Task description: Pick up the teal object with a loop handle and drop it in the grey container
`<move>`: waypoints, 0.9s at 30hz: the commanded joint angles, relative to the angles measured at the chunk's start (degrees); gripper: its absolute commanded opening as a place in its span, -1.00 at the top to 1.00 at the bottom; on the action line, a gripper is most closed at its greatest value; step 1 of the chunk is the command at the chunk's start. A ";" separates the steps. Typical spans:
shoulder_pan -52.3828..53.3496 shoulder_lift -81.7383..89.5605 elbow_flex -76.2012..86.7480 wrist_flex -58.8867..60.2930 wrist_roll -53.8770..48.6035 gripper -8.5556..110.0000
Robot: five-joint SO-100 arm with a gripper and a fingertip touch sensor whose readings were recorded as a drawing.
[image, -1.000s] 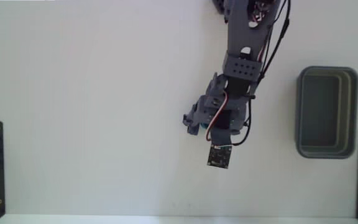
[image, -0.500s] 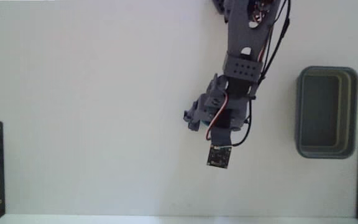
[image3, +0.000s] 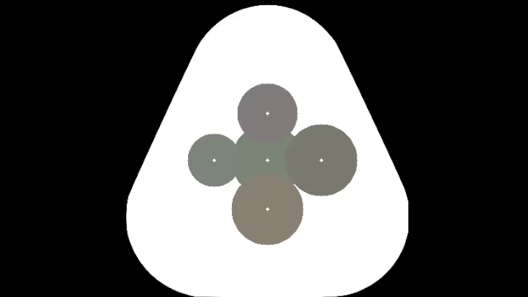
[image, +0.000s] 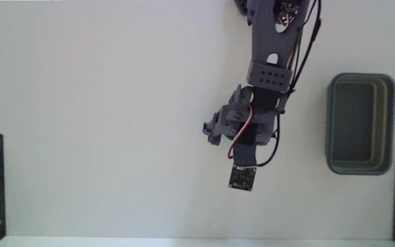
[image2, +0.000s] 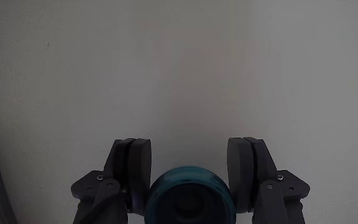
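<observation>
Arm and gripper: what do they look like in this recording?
The arm is grey-blue printed plastic with a perforated bracket, and black and red cables loop along it. A small dark camera board sits at the wrist. The gripper has two dark, rounded finger pads.

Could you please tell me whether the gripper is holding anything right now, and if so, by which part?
The gripper holds the teal object by its rounded body, one finger on each side. Its loop handle is not visible.
</observation>
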 commanded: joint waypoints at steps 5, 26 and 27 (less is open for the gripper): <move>0.59 4.21 -6.48 4.36 0.18 -0.19; 0.59 2.70 -19.44 15.81 0.18 -0.19; 0.59 2.56 -20.20 16.42 0.18 -0.19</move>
